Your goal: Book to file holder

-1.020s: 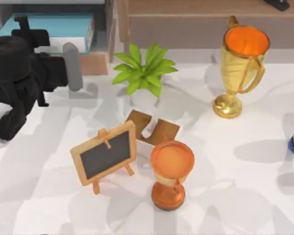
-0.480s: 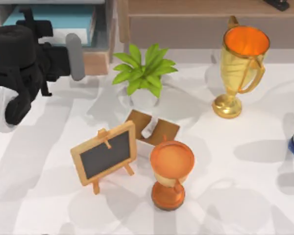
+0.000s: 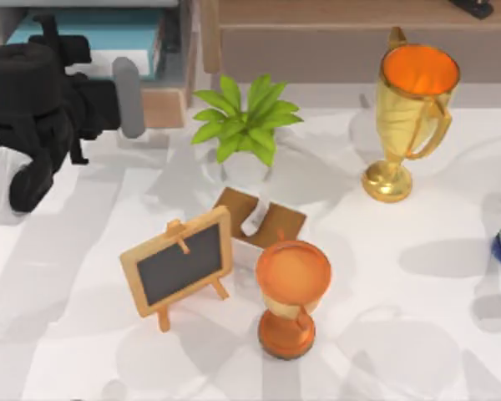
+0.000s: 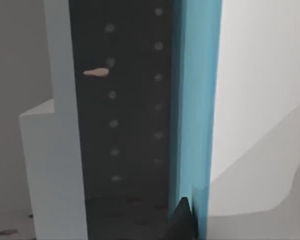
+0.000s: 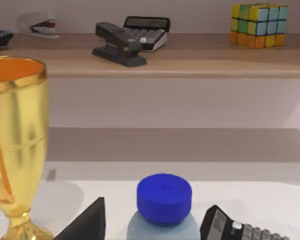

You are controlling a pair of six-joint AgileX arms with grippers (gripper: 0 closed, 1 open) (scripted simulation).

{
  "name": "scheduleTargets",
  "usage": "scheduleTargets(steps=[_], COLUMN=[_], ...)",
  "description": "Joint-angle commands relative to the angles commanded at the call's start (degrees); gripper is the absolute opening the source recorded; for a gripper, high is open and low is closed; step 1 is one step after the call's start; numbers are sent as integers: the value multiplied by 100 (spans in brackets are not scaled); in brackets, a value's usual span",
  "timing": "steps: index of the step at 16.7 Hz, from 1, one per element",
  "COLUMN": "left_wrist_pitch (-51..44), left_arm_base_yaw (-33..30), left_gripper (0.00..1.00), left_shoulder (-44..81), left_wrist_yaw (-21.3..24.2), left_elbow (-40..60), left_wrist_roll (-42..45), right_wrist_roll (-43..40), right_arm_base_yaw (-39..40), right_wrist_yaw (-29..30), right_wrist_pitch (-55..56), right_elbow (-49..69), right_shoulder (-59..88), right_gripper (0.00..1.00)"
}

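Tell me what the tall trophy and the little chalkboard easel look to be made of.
The tall trophy looks like polished gold-coloured metal, or plated plastic: bright highlights run down its glossy cup and handles. The chalkboard easel seems to be light unvarnished wood, matte and tan, framing a flat dark grey slate-like panel.

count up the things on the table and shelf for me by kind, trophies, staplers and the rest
Trophies: 2 (gold, copper)
Staplers: 2 (black, white)
Calculator: 1
Chalkboard: 1
Plant: 1
Bottle: 1
Cube: 1
Book: 1
Total: 10

Gold trophy point(image 3: 409, 117), plant point(image 3: 244, 125) (green), chalkboard point(image 3: 179, 267), bronze cup point(image 3: 290, 292).
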Motion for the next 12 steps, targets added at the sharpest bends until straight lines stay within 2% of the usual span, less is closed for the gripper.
scheduleTargets(steps=[9, 12], left_wrist_pitch=[0, 0], left_arm_base_yaw=[0, 0], left_gripper=[98, 100], left_shoulder=[0, 0], left_wrist_yaw=[0, 0], left_elbow=[0, 0], left_wrist_roll=[0, 0], right_wrist_roll=[0, 0], right_arm_base_yaw=[0, 0], right_wrist_yaw=[0, 0], right_wrist_pitch=[0, 0], right_elbow=[0, 0], right_shoulder=[0, 0], right_gripper=[100, 100])
